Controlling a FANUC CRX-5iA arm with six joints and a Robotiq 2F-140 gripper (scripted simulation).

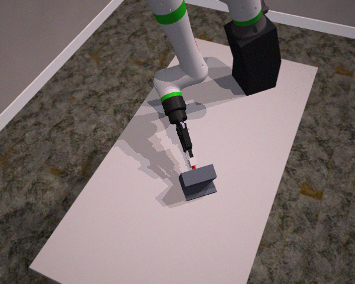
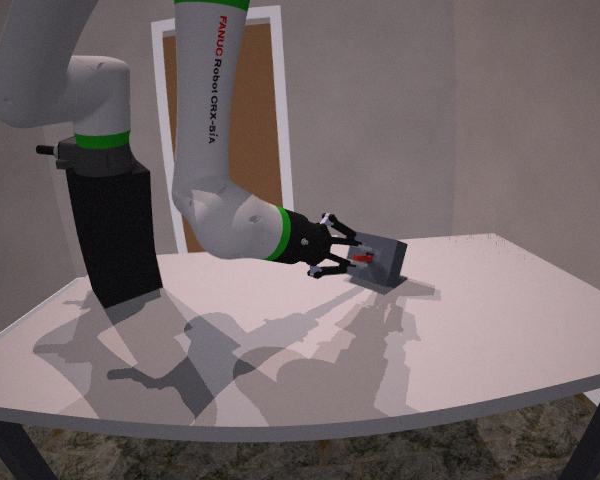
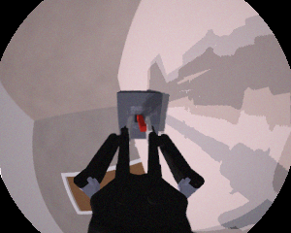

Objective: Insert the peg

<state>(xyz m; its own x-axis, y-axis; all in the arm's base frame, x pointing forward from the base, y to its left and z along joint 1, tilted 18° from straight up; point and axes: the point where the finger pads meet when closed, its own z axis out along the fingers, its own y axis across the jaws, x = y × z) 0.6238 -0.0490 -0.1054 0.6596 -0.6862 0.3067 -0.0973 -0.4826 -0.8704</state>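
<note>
Light: directional, dim.
Shadows: several overlapping, hard-edged, on table [image 2: 496, 320].
Wrist view: circular black vignette, edges bowed, soft.
</note>
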